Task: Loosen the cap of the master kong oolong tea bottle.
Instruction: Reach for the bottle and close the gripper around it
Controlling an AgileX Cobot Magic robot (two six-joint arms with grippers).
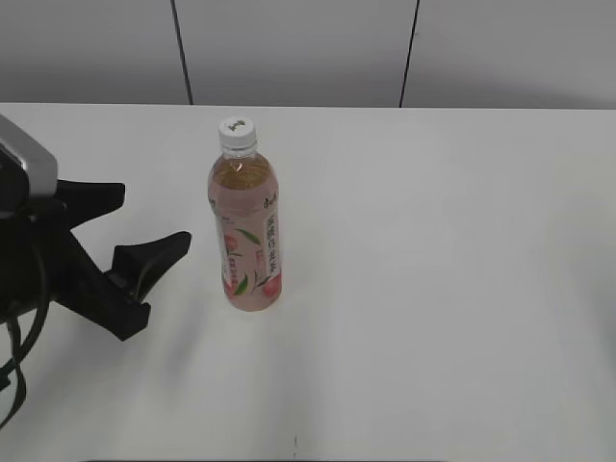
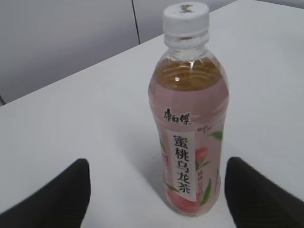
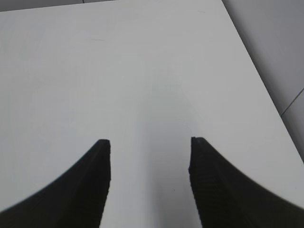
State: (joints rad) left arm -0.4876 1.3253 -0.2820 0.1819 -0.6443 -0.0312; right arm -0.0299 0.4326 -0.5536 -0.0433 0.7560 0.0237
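Observation:
The master kong oolong tea bottle (image 1: pixel 246 231) stands upright on the white table (image 1: pixel 433 269), amber tea above a pink peach label. Its white cap (image 1: pixel 237 131) sits screwed on top. My left gripper (image 1: pixel 154 219) is open, a short way left of the bottle and apart from it. In the left wrist view the bottle (image 2: pixel 190 133) stands between and beyond the two black fingertips of that gripper (image 2: pixel 156 190), with the cap (image 2: pixel 185 18) at the top. My right gripper (image 3: pixel 150 142) is open and empty over bare table; it does not show in the exterior view.
A grey panelled wall (image 1: pixel 308 48) runs behind the table's far edge. The right wrist view shows the table's right edge (image 3: pixel 256 71) with a grey wall beyond it.

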